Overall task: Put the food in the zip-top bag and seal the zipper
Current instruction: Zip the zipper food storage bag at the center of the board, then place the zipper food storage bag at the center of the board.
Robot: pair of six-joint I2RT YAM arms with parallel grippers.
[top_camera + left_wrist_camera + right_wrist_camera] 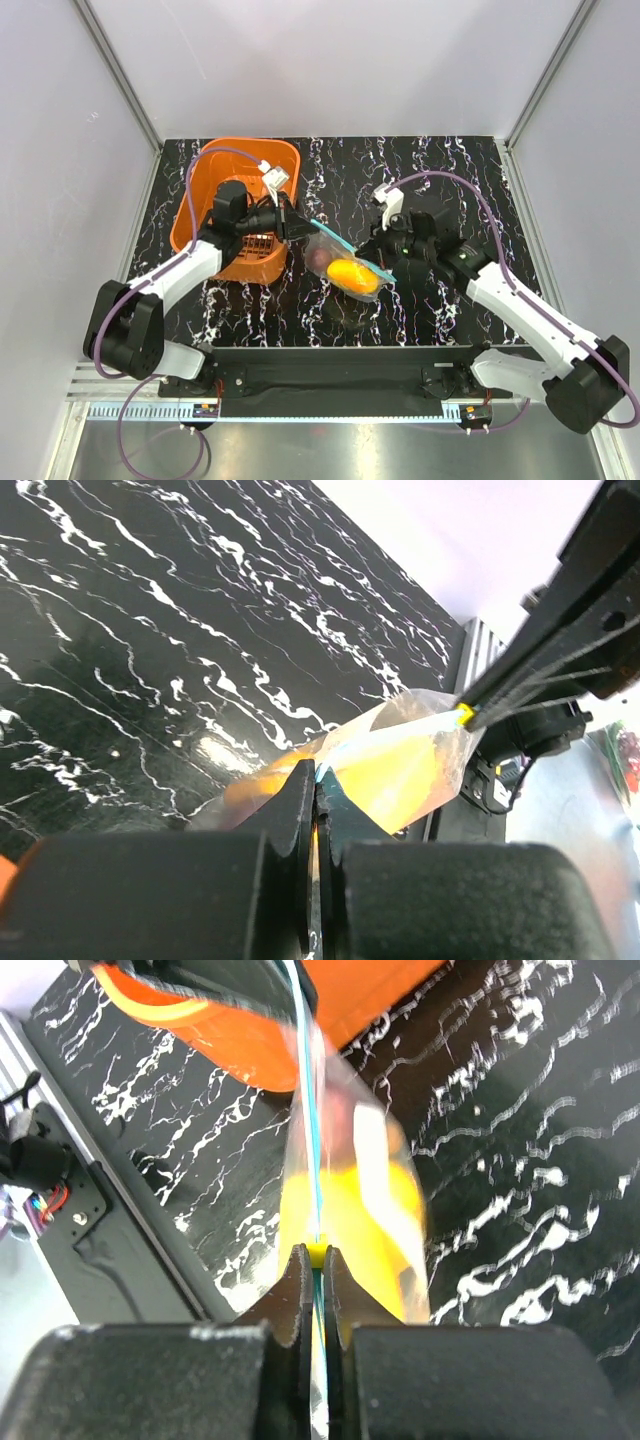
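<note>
The clear zip-top bag (345, 262) hangs above the table between both grippers. A yellow-orange piece of food (353, 274) and a dark reddish-purple piece (320, 259) lie inside it. Its light-blue zipper (350, 251) runs along the top edge. My left gripper (299, 228) is shut on the zipper's left end (322, 776). My right gripper (385, 268) is shut partway along the zipper, at a small yellow slider tab (317, 1253). The bag also shows in the left wrist view (400, 760) and in the right wrist view (345, 1190).
An orange slotted basket (215, 170) stands at the back left, under my left arm; it also shows in the right wrist view (330, 1000). The table is black marble-patterned (440, 170). A metal rail (340, 352) runs along the near edge.
</note>
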